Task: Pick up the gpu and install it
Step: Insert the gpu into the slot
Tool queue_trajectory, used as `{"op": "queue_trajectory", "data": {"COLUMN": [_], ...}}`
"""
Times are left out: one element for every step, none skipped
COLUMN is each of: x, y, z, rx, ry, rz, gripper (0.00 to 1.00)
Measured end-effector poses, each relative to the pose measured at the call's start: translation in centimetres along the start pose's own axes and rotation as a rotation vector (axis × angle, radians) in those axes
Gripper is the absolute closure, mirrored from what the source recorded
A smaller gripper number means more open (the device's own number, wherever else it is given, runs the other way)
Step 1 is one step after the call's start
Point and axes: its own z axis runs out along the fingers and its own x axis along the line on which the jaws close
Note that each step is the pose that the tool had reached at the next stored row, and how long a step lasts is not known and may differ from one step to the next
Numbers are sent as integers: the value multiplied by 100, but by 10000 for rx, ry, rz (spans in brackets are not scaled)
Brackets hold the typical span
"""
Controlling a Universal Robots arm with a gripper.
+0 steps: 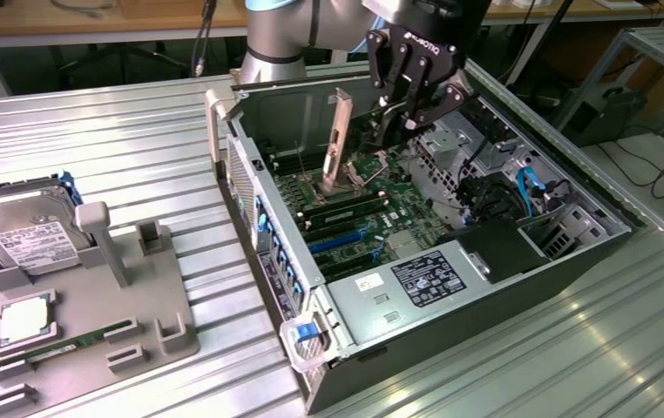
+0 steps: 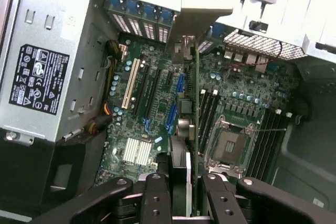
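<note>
My gripper [image 1: 393,111] hangs over the open case [image 1: 565,196], its jaws drawn most of the way in and clamped on the top edge of the gpu [image 1: 335,144], which stands on edge above the motherboard [image 1: 355,222] with its silver bracket pointing up. From the wrist view the card [image 2: 195,129] runs as a thin line between the two fingers [image 2: 157,198] and down toward the slots [image 2: 140,95], bracket end near the rear wall. I judge it light and stiff but fragile: a bare circuit board, best pinched on its faces near the top edge as I have it, well clear of the connector edge. It could twist if pushed off-line. On the table beside the case, a grey tray [image 1: 158,335] carries a hard drive [image 1: 18,233].
</note>
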Motion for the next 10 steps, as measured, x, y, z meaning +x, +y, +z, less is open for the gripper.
{"op": "queue_trajectory", "data": {"x": [0,0,0,1,1,1,2,2,2,2], "y": [0,-1,-1,-1,-1,-1,-2,-2,-2,-3], "z": [8,17,26,44,54,77,92,101,112,122], "rx": [1,3,3,1,0,1,2,3,5,7], "ry": [4,9,14,32,43,46,46,46,45,43], "rz": [135,265,372,512,604,763,936,1063,1225,1368], "gripper": [72,72,72,72,72,72,72,72,72,72]}}
